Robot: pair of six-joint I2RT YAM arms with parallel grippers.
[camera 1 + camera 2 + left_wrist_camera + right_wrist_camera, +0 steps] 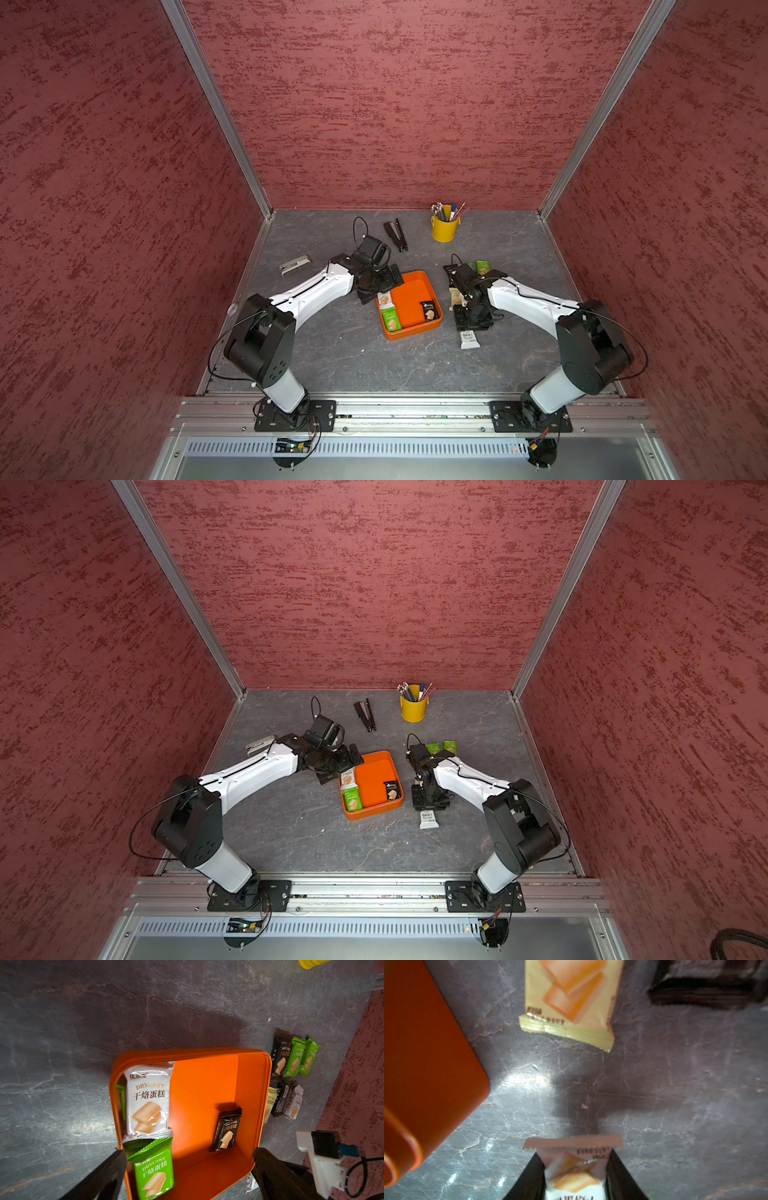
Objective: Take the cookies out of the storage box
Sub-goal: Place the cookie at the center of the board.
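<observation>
Tucked under, hard to see: a fourth green wrapper (pixel 122 1101). In the storage box (pixel 203 1088): three cookies (pixel 148 1101), white, green, black. Left gripper (pixel 190 1153) spread wide over it. Right gripper (pixel 575 1154) pinching one white packet (pixel 575 1180) outside.

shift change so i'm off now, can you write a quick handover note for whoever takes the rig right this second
Left gripper: open, empty, over the storage box.
Right gripper: shut on the held packet, a white one, outside the box and low over the table.
In the box: white packet, green packet, black packet. A green edge under the white one may be a fourth.
Done: six packets lie on the table beyond the box.
Left: set down the held packet, then clear the box.
</observation>
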